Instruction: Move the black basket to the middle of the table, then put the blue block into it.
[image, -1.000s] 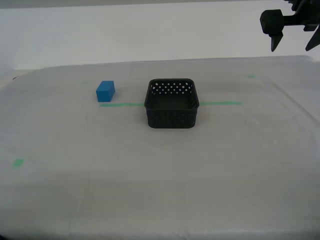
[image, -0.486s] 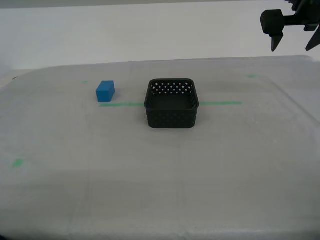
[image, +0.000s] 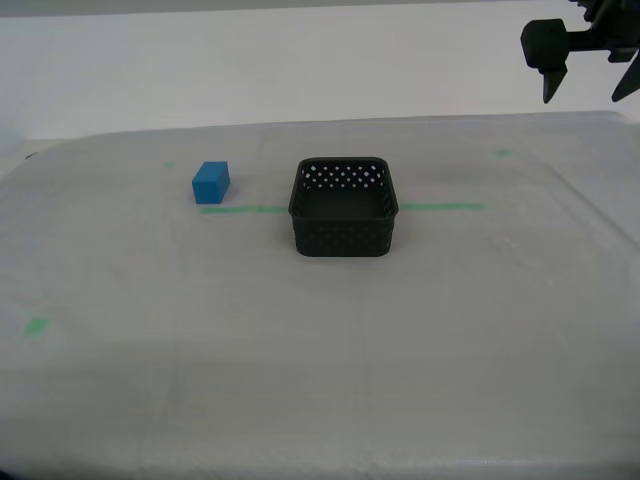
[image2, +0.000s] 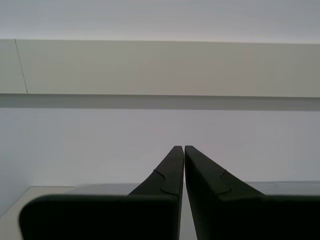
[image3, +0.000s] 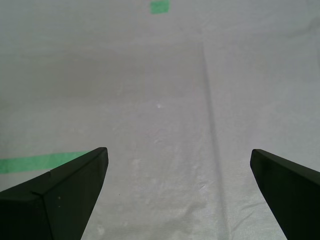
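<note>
The black basket (image: 343, 238) stands empty on the table (image: 300, 350), near its middle and across the green tape line (image: 240, 209). The blue block (image: 211, 182) lies on the cloth toward the exterior view's left of the basket, a short gap away. My first gripper (image: 587, 95) hangs open high at the exterior view's upper right, well away from both. Its wrist view shows the open first gripper (image3: 177, 152) over bare cloth, holding nothing. My second gripper (image2: 180, 146) is shut and empty, pointing at a pale wall; it is outside the exterior view.
Small green marks sit on the cloth: one mark (image: 503, 152) at the exterior view's far right, another mark (image: 36, 325) at its near left. The first wrist view shows a tape end (image3: 35, 162) and a green square (image3: 160, 6).
</note>
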